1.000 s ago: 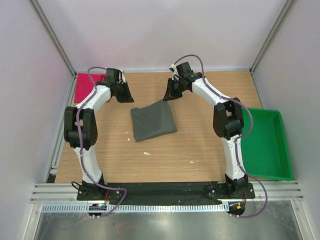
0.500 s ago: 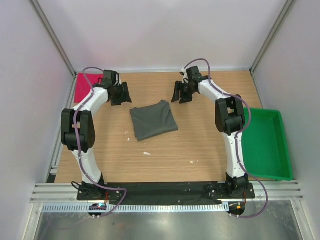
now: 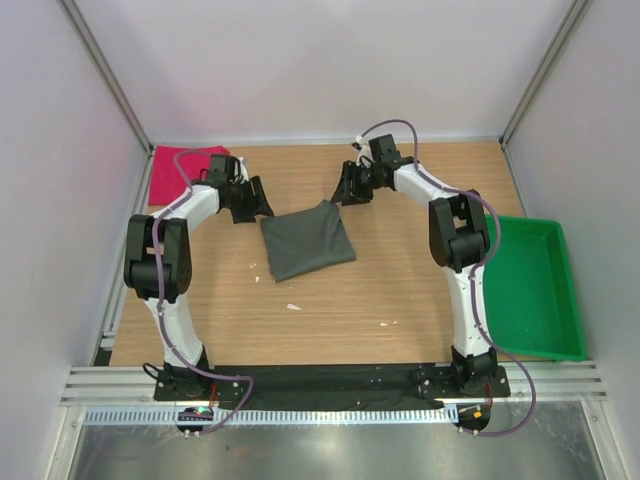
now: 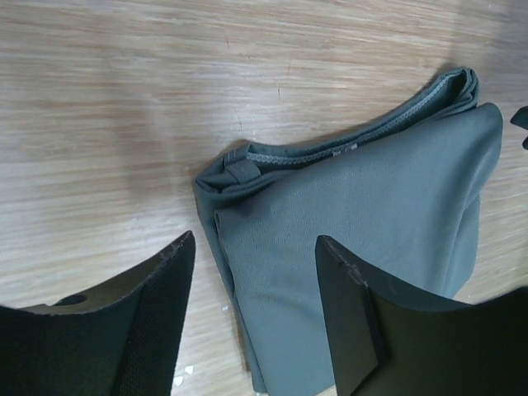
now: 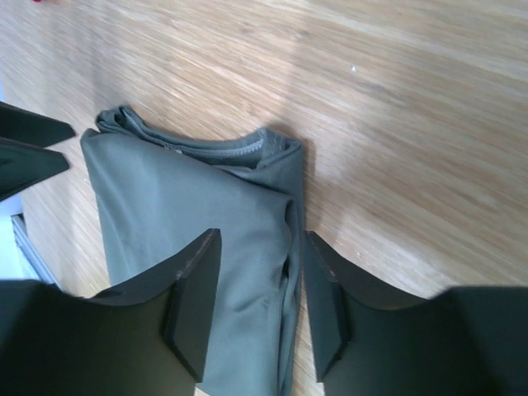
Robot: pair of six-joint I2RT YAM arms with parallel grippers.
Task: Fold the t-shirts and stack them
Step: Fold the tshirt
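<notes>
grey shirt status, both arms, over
Left jaws open, straddling left edge of grey shirt. Right jaws open, straddling its right edge. Shirt folded flat; red shirt far-left, not stacked. Nothing blocking.

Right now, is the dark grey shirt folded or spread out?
Folded. The grey shirt lies as a compact rectangle, with layered edges visible in both wrist views.

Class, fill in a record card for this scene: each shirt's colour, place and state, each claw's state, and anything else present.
Grey-olive t-shirt: folded, lying mid-table between the two claws
Pinkish-red t-shirt: far left corner, apart from the grey one, not stacked
Left claw: open, over the grey shirt's left edge
Right claw: open, over the grey shirt's far right corner
Green tray: at the right edge
Table: wooden
</notes>
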